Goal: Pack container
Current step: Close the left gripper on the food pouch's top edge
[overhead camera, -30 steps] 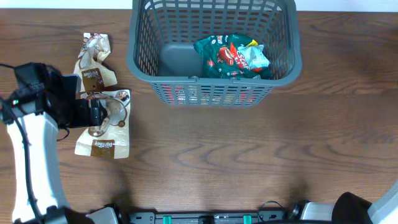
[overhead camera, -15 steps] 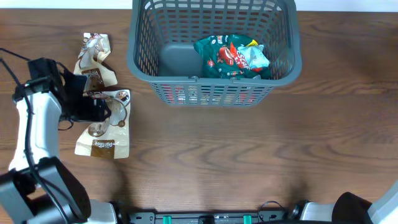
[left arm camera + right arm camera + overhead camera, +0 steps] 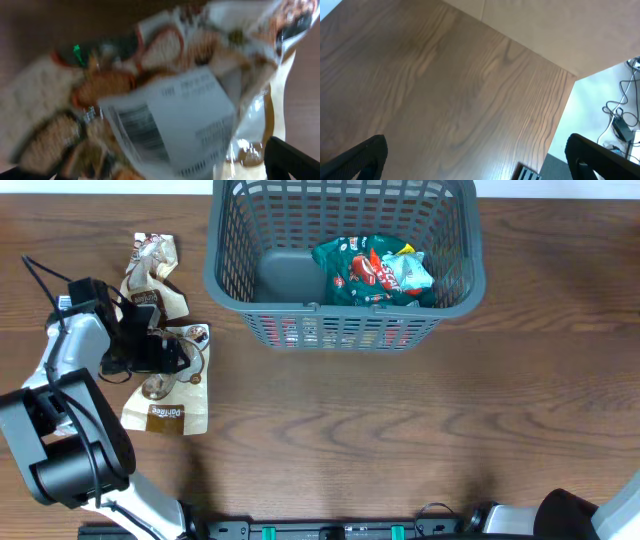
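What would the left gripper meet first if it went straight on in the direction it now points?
The brown and white snack packet: it fills the left wrist view, close ahead of the left gripper. The view is blurred, so I cannot tell whether they touch.

The container (image 3: 340, 330) stands on the table (image 3: 420, 430), near its far edge. Inside the container, a heap of snack bags (image 3: 375, 272) lies in the right half, against the front wall. Left of the container lie two packets just beside each other: the rear packet (image 3: 150, 265) level with it, the forward packet (image 3: 168, 395) nearer than its front wall. The left gripper (image 3: 172, 353) sits over the forward packet
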You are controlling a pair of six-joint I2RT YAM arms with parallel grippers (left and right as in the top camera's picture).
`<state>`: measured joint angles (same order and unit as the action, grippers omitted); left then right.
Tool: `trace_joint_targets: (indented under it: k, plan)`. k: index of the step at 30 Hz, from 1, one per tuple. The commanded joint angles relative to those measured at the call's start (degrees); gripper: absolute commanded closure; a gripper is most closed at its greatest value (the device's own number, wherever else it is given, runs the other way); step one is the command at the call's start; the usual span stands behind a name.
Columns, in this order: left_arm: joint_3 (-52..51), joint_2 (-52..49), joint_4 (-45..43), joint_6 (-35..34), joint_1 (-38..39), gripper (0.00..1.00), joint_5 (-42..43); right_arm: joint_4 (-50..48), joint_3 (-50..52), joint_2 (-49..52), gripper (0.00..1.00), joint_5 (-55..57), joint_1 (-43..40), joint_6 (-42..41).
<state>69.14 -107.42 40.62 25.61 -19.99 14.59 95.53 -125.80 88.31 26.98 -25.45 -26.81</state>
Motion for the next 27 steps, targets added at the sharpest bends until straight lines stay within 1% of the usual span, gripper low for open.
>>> trace_joint_targets:
  k: [1, 4, 9, 11, 12, 13, 15, 16, 17, 18, 27]
  plan:
    - [0.5, -0.7, -1.6, 0.9, -0.3, 0.01, 0.2, 0.1, 0.0, -0.8, 0.01, 0.6, -0.4, -1.0]
    - [0.5, -1.2, -2.8, 0.9, -0.3, 0.01, -0.4, 0.1, 0.0, -0.8, 0.01, 0.6, -0.4, -1.0]
    - [0.3, -2.9, -2.1, 0.9, -0.2, 0.0, -0.7, 0.1, 0.0, -0.8, 0.01, 0.6, -0.4, -1.0]
    - [0.2, -3.8, -1.6, 0.9, -0.2, 0.06, -0.6, 0.1, 0.0, -0.8, 0.01, 0.6, -0.4, -1.0]
    - [0.1, -4.0, -1.3, 0.9, -0.2, 0.1, -0.6, 0.1, 0.0, -0.8, 0.01, 0.6, -0.4, -1.0]
    - [-0.2, -4.2, -1.0, 0.9, -0.2, 0.16, -0.6, 0.1, 0.0, -0.8, 0.01, 0.6, -0.4, -1.0]
    - [-0.7, -4.2, -1.0, 0.9, -0.2, 0.49, -0.6, 0.1, 0.0, -0.7, 0.01, 0.6, -0.4, -1.0]
    - [-0.7, -4.2, -0.9, 0.9, -0.2, 0.62, -0.6, 0.1, 0.0, -0.7, 0.01, 0.6, -0.4, -1.0]
    - [-0.7, -4.2, -0.9, 0.9, -0.2, 0.77, -0.6, 0.1, 0.0, -0.7, 0.01, 0.6, -0.4, -1.0]
    - [-0.7, -4.2, -0.9, 0.9, -0.2, 0.94, -0.6, 0.1, 0.0, -0.7, 0.01, 0.6, -0.4, -1.0]
    - [-0.6, -3.3, 0.0, 0.9, -0.2, 0.94, 0.0, 0.1, 0.0, -0.7, 0.01, 0.6, -0.4, -1.0]
